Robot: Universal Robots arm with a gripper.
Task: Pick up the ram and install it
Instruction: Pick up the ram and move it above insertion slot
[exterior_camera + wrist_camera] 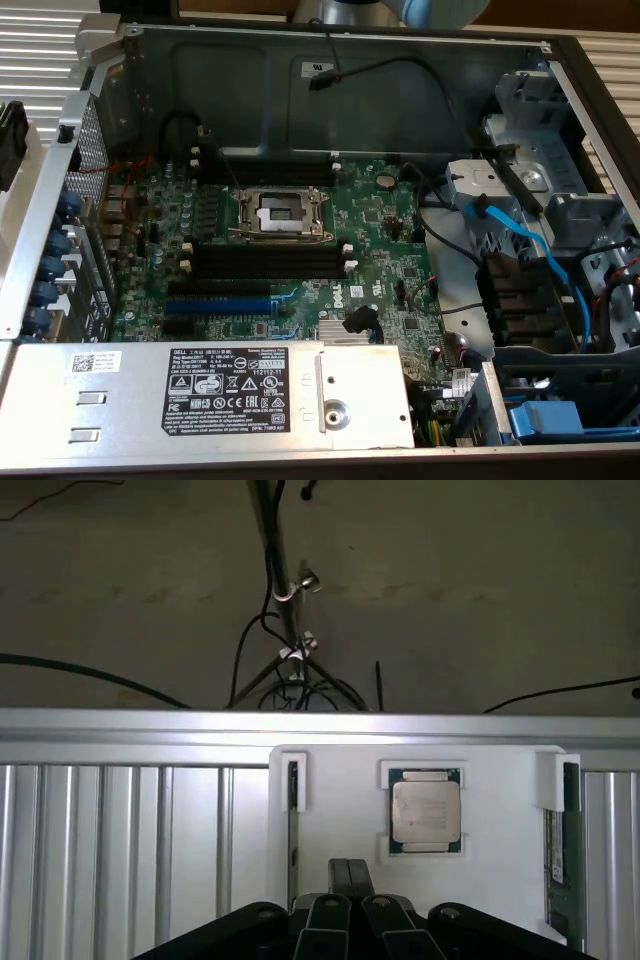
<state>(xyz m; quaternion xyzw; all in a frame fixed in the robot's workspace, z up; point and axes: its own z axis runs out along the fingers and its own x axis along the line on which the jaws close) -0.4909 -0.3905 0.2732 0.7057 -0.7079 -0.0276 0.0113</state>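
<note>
Hovering near the white tray, the hand is clenched, empty; the ram sits at that tray's edge, apart from the CPU.

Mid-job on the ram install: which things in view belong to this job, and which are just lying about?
For the job:
- ram, at the white holder's edge
- black memory slots
- pincer, shut, holding nothing

Lying about:
- processor chip
- processor socket
- blue expansion slot
- power supply
</note>
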